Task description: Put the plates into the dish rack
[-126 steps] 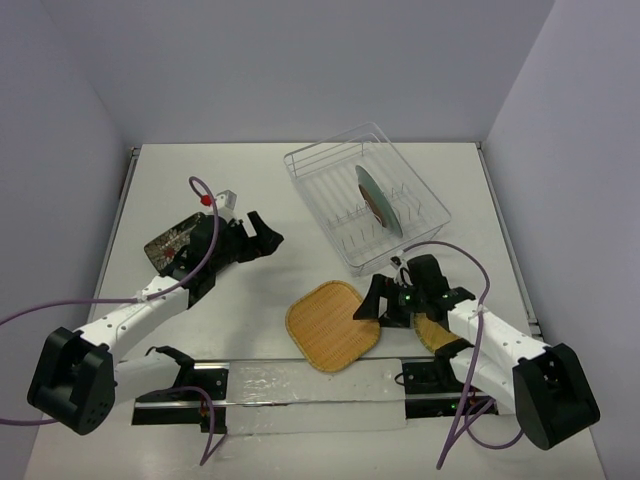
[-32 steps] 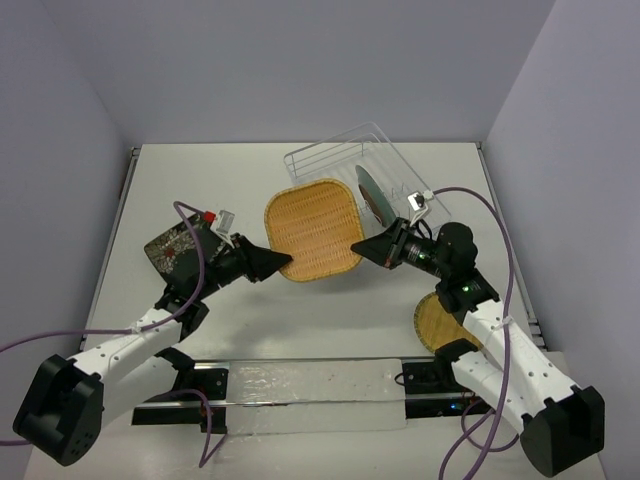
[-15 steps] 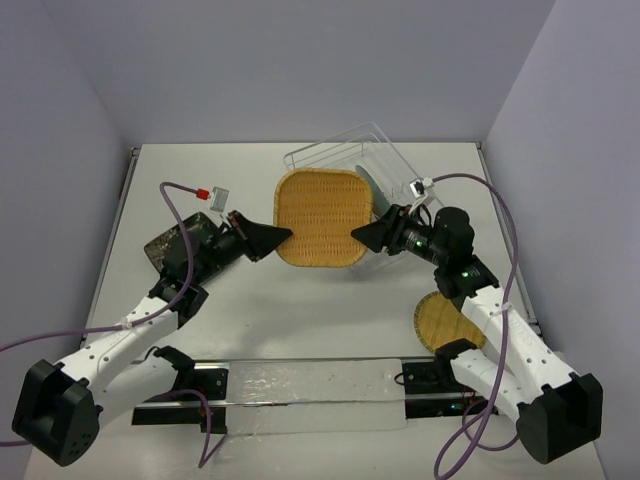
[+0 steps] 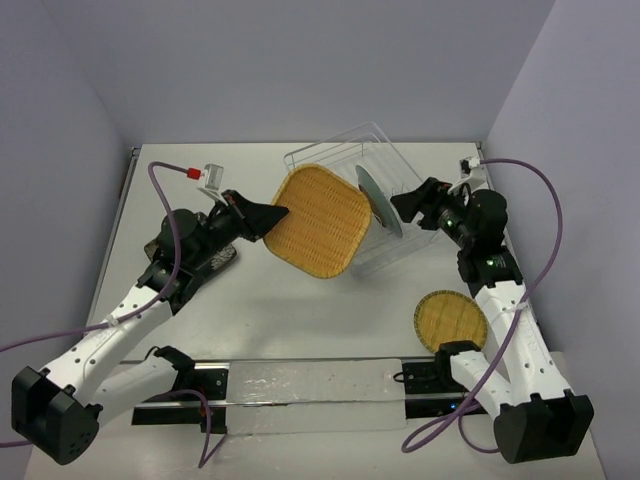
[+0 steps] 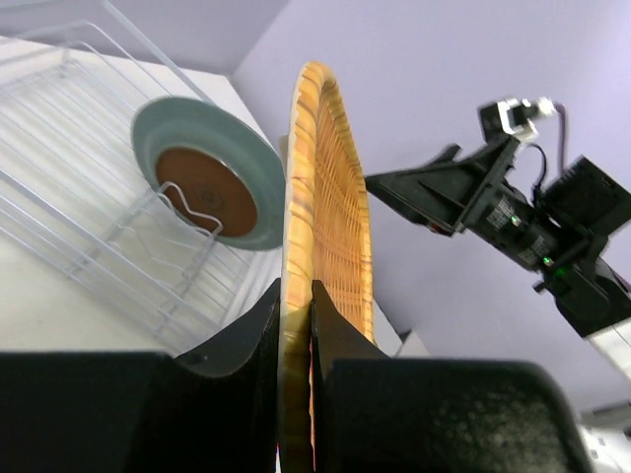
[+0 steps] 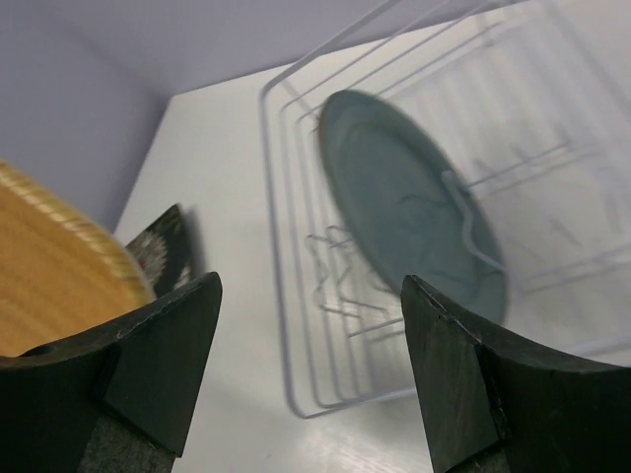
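Only the top view shows the table [image 4: 300, 310] whole. Dish rack [image 4: 335, 143] at the back, just right of centre, holds one thing: the grey-blue plate [image 4: 378, 205], upright in the tines. Right wrist view is blurred.

Square woven plate [image 4: 318, 220] is up off the table, tilted, just left of the rack. It's edge-on in the left wrist view, with the left gripper [image 5: 296, 291] pinching its rim.

Round woven plate [image 4: 451, 321] lies flat by the right arm. Black plate [image 6: 163, 246] is mostly under the left arm.

Right gripper [image 4: 398, 207] is spread and empty, beside the grey-blue plate.
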